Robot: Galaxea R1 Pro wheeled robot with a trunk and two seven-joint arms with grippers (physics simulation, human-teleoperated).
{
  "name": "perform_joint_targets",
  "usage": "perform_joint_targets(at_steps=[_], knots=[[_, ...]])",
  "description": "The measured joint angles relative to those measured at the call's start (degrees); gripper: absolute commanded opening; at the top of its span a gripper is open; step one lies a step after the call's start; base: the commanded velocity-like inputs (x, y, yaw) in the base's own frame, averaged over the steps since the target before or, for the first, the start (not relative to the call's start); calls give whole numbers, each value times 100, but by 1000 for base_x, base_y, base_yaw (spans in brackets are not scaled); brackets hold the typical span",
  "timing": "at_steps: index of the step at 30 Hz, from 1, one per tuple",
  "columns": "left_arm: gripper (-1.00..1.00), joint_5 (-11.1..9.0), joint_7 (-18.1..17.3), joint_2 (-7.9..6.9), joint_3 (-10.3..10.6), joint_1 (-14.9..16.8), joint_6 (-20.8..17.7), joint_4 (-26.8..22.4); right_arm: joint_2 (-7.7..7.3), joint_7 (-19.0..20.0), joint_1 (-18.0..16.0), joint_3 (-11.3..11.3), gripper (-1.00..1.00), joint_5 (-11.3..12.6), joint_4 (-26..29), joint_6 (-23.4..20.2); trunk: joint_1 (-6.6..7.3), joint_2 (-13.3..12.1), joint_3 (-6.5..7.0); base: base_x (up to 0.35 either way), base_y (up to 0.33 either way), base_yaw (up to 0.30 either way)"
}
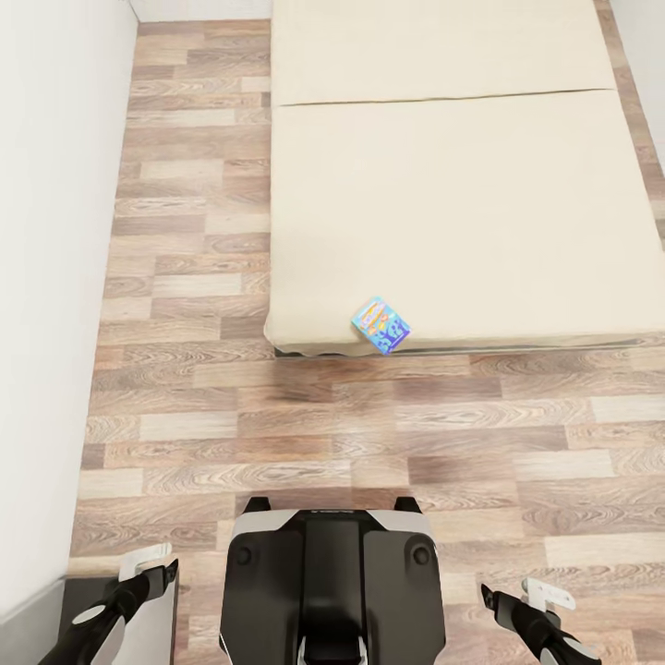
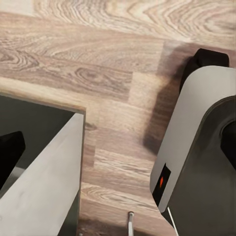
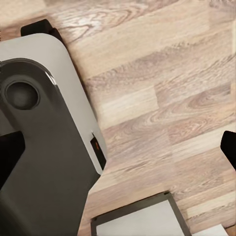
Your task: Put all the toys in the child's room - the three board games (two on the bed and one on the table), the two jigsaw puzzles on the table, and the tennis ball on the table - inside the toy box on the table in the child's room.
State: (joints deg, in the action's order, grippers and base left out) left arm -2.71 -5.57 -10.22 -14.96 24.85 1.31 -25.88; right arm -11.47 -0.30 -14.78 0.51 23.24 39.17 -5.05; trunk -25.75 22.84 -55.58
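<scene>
Board game: small blue printed flat box [image 1: 380,325], tilted at near edge of low beige-covered bed [image 1: 462,185].
Floor: wood planks [image 1: 277,434].
Claws: both open.

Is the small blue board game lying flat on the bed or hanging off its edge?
Flat on the bed, but with its near corner jutting out over the edge. The small blue board game lies face up near the mattress's front edge, turned askew to it.

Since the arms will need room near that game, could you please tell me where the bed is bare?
The bed is bare almost everywhere: the whole beige cover behind the small blue board game and along the near edge to its right. The game sits tilted at the near edge, close to the near left corner. The wood floor between robot and bed is open.
</scene>
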Motion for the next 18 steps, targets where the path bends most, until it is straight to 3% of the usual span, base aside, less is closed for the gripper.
perform_joint_targets(at_steps=[18], knots=[[100,0,0,0,7,0,4,8,10,-2,0,-24,100,-12,-27,26,0,0,151,0,0,-2]])
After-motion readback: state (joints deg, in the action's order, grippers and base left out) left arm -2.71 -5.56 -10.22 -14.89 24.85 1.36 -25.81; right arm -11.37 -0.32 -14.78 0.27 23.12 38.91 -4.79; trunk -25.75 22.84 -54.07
